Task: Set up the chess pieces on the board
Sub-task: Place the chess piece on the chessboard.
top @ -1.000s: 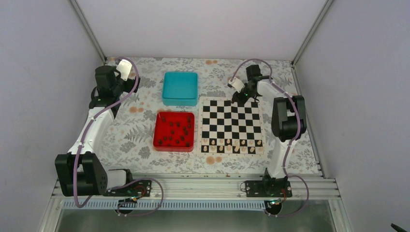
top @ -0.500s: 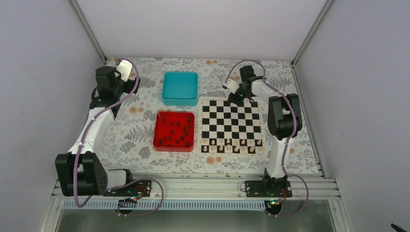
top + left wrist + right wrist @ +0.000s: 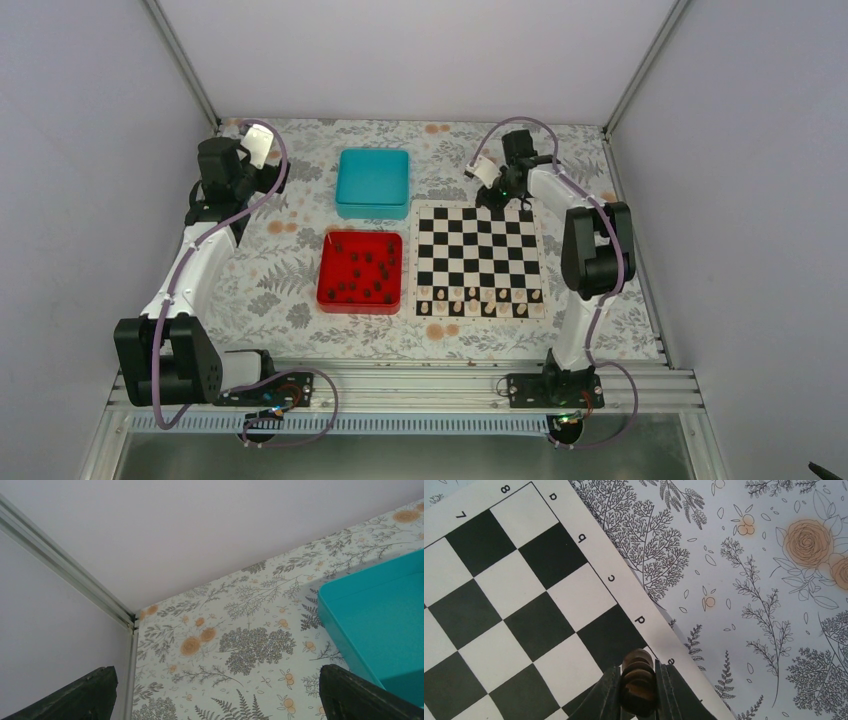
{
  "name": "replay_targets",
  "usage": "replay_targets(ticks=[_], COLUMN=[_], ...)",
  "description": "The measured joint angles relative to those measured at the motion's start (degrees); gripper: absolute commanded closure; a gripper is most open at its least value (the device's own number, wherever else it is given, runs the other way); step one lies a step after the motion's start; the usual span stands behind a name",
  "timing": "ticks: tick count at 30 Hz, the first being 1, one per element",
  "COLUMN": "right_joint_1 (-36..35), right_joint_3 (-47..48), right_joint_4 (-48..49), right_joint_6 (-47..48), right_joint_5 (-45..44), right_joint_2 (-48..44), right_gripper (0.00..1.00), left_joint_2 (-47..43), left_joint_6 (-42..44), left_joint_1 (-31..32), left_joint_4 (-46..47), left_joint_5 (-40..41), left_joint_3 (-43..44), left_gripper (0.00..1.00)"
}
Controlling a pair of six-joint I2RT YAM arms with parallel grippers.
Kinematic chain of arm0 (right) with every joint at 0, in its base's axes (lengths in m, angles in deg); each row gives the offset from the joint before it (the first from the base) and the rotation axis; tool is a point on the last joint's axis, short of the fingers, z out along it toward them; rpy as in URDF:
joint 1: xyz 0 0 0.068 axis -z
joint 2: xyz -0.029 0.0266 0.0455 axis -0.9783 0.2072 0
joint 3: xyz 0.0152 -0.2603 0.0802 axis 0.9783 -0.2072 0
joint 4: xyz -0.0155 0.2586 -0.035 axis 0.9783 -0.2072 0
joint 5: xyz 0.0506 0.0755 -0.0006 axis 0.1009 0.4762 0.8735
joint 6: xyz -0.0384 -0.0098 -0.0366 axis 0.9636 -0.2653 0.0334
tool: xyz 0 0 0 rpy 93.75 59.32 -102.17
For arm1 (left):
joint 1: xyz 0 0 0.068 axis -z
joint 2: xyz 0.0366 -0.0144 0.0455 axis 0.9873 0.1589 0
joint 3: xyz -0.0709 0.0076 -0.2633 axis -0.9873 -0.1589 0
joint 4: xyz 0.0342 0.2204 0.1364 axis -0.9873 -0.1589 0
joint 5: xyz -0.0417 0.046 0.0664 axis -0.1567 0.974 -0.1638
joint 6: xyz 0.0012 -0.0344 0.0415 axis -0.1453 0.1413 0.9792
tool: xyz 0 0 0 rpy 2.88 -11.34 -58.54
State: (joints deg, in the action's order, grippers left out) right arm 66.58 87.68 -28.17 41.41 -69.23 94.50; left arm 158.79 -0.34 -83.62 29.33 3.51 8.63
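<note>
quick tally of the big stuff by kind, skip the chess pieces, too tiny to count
chessboard: 1
red tray: 1
teal box: 1
robot arms: 2 (left arm, right arm)
total: 5

Left gripper [image 3: 220, 700] wide open: dark fingers [image 3: 82, 695] sit in lower left and lower right corners. Floral cloth [image 3: 240, 630] fills centre and bottom. Teal box [image 3: 380, 620] at right edge, cut off by frame. Pale wall [image 3: 225, 520] across top. Metal rail [image 3: 65, 570] runs diagonally from upper left down to cloth corner.
</note>
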Motion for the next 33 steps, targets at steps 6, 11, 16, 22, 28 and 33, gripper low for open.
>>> replay_targets(ticks=[6, 11, 16, 22, 28, 33], right_joint_1=[0.4, 0.9, 1.8, 2.2, 2.2, 2.2], right_joint_3=[-0.2, -1.9, -3.3, -4.1, -4.7, -4.8], right_joint_4=[0.1, 0.8, 1.3, 1.7, 2.5, 3.7], right_joint_6=[0.1, 0.2, 0.2, 0.2, 0.2, 0.2], right_joint_5=[0.0, 0.0, -0.1, 0.0, 0.0, -0.1], right_joint_2=[-0.1, -0.1, 0.0, 0.3, 0.7, 0.7], right_gripper=[0.96, 0.96, 0.96, 0.96, 0.96, 0.96], left_joint_2=[0.0, 0.0, 0.0, 0.0, 0.0, 0.0], left_joint_6=[0.0, 0.0, 0.0, 0.0, 0.0, 0.0], left_joint_1=[0.0, 0.0, 0.0, 0.0, 0.0, 0.0], left_joint_4=[0.0, 0.0, 0.0, 0.0, 0.0, 0.0], left_joint_5=[0.0, 0.0, 0.0, 0.0, 0.0, 0.0], left_joint_3=[0.0, 0.0, 0.0, 0.0, 0.0, 0.0], left_gripper=[0.0, 0.0, 0.0, 0.0, 0.0, 0.0])
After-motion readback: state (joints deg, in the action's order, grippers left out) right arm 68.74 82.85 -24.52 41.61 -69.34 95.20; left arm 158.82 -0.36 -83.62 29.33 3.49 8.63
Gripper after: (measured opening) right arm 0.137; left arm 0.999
